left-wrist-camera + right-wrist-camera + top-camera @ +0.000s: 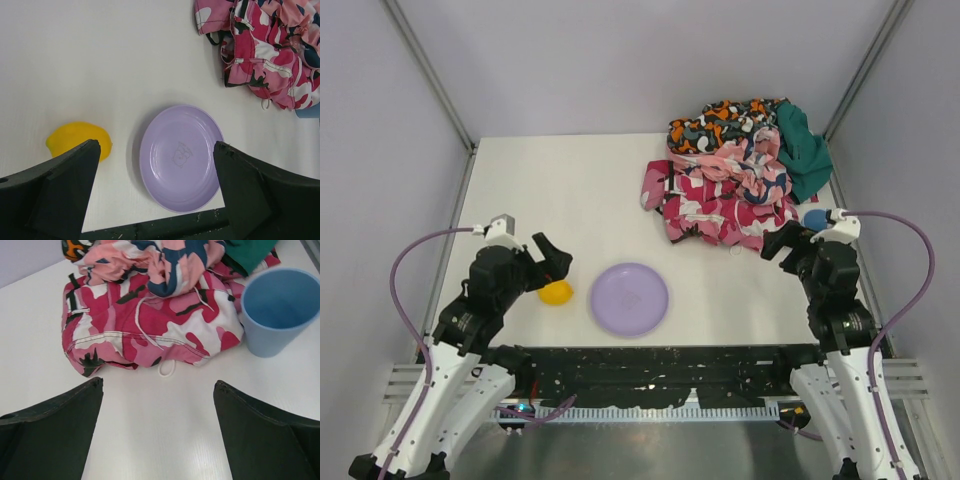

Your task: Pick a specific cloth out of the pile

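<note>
The pile of mixed garments lies at the table's back right: pink-white-magenta camouflage pieces, an orange-and-dark piece and a dark teal-green piece. No light sky-blue cloth shows in any view; it is hidden or out of view. My right gripper is open and empty, just in front of the pile's near right edge; the right wrist view shows the pile ahead of the gripper. My left gripper is open and empty at the near left; in its wrist view the purple plate shows between its jaws and the yellow lemon beside its left finger.
A purple plate lies near the front middle. A yellow lemon-like object sits left of it, under my left gripper. A blue cup stands against the pile's right front. Walls and frame posts enclose the table.
</note>
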You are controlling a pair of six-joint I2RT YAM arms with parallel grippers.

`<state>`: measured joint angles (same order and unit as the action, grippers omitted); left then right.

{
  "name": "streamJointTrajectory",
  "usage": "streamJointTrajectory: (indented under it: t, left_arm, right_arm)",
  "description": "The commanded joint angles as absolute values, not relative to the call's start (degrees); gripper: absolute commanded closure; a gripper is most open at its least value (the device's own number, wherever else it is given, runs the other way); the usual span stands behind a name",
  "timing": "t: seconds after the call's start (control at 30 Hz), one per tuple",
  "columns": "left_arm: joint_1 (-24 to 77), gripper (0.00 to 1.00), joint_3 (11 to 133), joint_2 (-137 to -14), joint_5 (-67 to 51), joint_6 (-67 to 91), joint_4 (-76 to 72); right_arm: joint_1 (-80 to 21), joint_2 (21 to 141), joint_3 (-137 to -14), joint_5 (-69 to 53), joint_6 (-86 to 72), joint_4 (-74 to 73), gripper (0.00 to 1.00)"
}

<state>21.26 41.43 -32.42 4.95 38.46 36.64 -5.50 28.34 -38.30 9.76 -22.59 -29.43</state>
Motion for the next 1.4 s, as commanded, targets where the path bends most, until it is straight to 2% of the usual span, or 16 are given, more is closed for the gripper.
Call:
streamJointTrajectory:
  t: [0.0,0.1,0.2,0.33,0.43,0.53,0.63,0.8,0.97,1.1,1.37]
  left_arm:
    - [21.4,0.00,41.1,-31.8,5.5,37.2,33.1]
    - [21.4,0.00,41.4,-32.5,6.1,36.9,32.3]
    - [21.4,0.00,41.2,-33.5,6.0,36.9,30.5]
    - [21.3,0.00,42.3,-35.6,6.2,36.2,30.0]
    - [21.3,0.01,42.4,-37.1,6.6,35.8,29.2]
    - [21.3,0.00,43.1,-38.4,7.0,35.3,29.2]
    - [21.3,0.00,43.2,-39.5,7.5,35.0,28.6]
    - [21.3,0.00,43.3,-41.0,8.6,33.9,27.6]
    - [21.3,0.00,43.9,-42.9,10.5,33.3,27.6]
    - [21.3,0.00,44.6,-44.2,10.5,33.3,27.6]
    - [21.3,0.00,44.6,-46.6,9.1,34.2,26.3]
  right_arm:
    - [-5.5,32.7,-40.9,-4.4,-11.9,-17.1,0.05]
    - [-6.9,38.0,-44.5,-9.0,-7.1,-16.9,0.05]
    - [-13.6,44.3,-48.1,-5.1,-1.6,-15.3,0.05]
    - [-25.9,51.6,-49.6,4.8,14.4,-9.5,0.05]
    - [-37.7,60.1,-53.2,14.6,34.7,-15.0,0.05]
    - [-42.4,71.7,-55.4,23.4,46.5,-16.3,0.05]
    - [-42.2,80.2,-56.7,26.4,53.1,-14.5,0.05]
    - [-40.3,89.7,-62.8,18.9,55.5,-18.7,0.05]
    - [-36.4,100.8,-68.8,20.1,58.9,-19.7,0.05]
    - [-31.5,107.2,-70.9,26.0,61.6,-12.9,0.05]
    - [-25.9,117.2,-80.5,23.5,66.2,-16.4,0.05]
